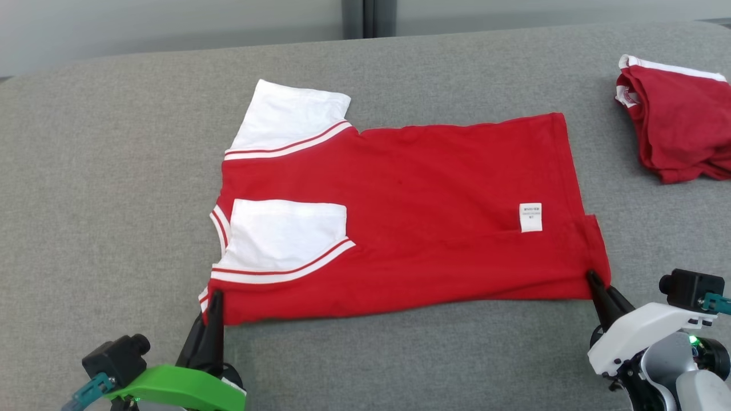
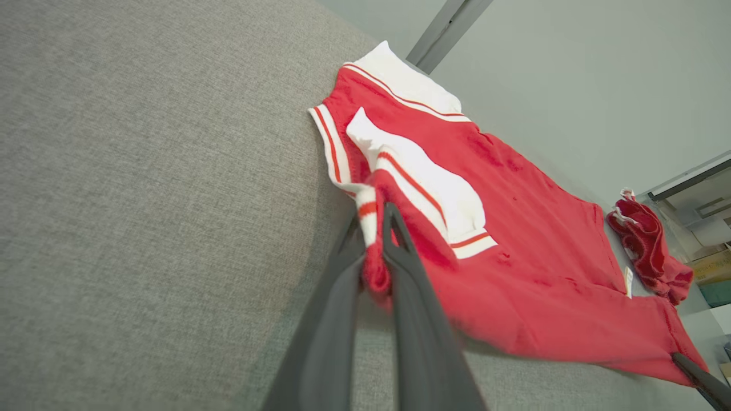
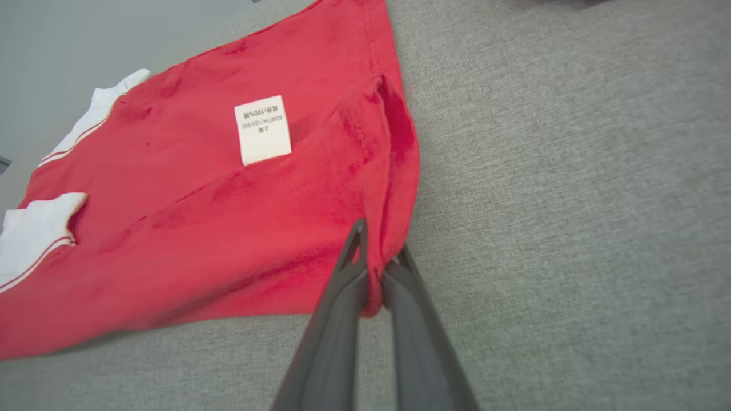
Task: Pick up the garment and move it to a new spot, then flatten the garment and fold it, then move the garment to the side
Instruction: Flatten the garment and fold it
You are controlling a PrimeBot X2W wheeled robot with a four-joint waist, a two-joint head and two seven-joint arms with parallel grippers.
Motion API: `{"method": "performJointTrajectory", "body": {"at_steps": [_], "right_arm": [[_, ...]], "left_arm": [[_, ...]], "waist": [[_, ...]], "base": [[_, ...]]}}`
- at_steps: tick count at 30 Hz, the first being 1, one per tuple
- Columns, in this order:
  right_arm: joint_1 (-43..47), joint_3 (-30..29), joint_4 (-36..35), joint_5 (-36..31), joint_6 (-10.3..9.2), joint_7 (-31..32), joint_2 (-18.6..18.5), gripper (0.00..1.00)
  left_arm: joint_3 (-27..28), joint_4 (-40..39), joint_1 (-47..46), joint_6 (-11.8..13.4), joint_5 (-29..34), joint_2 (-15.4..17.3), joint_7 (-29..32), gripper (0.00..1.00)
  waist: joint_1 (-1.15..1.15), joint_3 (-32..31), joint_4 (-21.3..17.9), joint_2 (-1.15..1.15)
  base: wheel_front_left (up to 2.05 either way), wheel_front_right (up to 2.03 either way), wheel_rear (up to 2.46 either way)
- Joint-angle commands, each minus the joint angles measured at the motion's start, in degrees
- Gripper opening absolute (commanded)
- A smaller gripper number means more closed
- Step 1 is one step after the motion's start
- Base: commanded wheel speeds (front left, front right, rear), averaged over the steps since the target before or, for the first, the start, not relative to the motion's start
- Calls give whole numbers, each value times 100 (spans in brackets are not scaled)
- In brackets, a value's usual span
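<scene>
The garment is a red shirt with white sleeves and striped trim, lying spread on the grey cushion with one sleeve folded onto its body. A white label shows near its right end. My left gripper is shut on the garment's near left corner, by the striped collar edge. At the near right corner my right gripper is shut on the red hem. Both pinched corners rise slightly between the dark fingers.
A second red garment with white trim lies crumpled at the far right of the grey cushion. Behind the cushion stands a pale wall with a dark vertical strip. Bare cushion stretches along the near edge and the left.
</scene>
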Motion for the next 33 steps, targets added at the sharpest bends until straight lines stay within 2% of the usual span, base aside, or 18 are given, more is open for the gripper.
{"method": "performJointTrajectory", "body": {"at_steps": [1,5,7,8,9,10,11,12,18,22,24,28,33], "right_arm": [[79,1,37,-120,-6,-100,-29,0],[111,5,155,-330,-6,-263,-29,0],[126,-11,204,-397,-7,-342,-30,14],[134,-16,214,-408,-7,-354,-31,33],[145,-11,220,-428,-6,-387,-29,60],[155,-13,220,-429,-6,-406,-28,100],[180,-17,222,-428,-6,-428,-27,100],[201,-24,221,-448,-6,-439,-26,100],[205,-70,23,-592,-6,-580,-27,100],[2,-94,-207,-774,-6,-675,-25,100],[-116,-68,-294,-876,-6,-673,-26,100],[-461,115,-442,-1123,-6,-585,-25,100],[-1039,463,-496,-1329,-6,-524,-25,100]], "left_arm": [[-4,36,101,35,-33,32,20,0],[8,157,166,87,45,118,12,0],[2,223,182,85,41,116,20,0],[-1,246,190,85,25,122,40,0],[-8,262,204,79,-3,136,71,0],[-20,270,214,78,-4,153,104,8],[-36,265,217,82,12,175,129,49],[-50,252,222,89,31,193,152,100],[-27,46,22,173,280,448,160,100],[-77,-121,-482,169,675,862,349,100],[-101,-198,-896,168,903,1116,531,100],[-148,-328,-1963,-3,1130,1526,1040,100],[-131,-118,-3513,-264,1049,1909,1830,100]], "waist": [[0,7,-15,0],[0,-13,-29,0],[0,-47,-32,0],[0,-62,-33,0],[0,-84,-39,0],[0,-98,-45,0],[0,-117,-54,0],[0,-128,-61,0],[0,-134,-118,0],[0,-51,-184,0],[0,17,-225,0],[0,257,-368,0],[0,718,-686,0]], "base": [[0,0,0],[0,0,0],[0,0,0],[0,0,0],[0,0,0],[0,0,0],[0,0,0],[0,0,0],[0,0,0],[0,0,0],[0,0,0],[0,0,0],[0,0,0]]}}
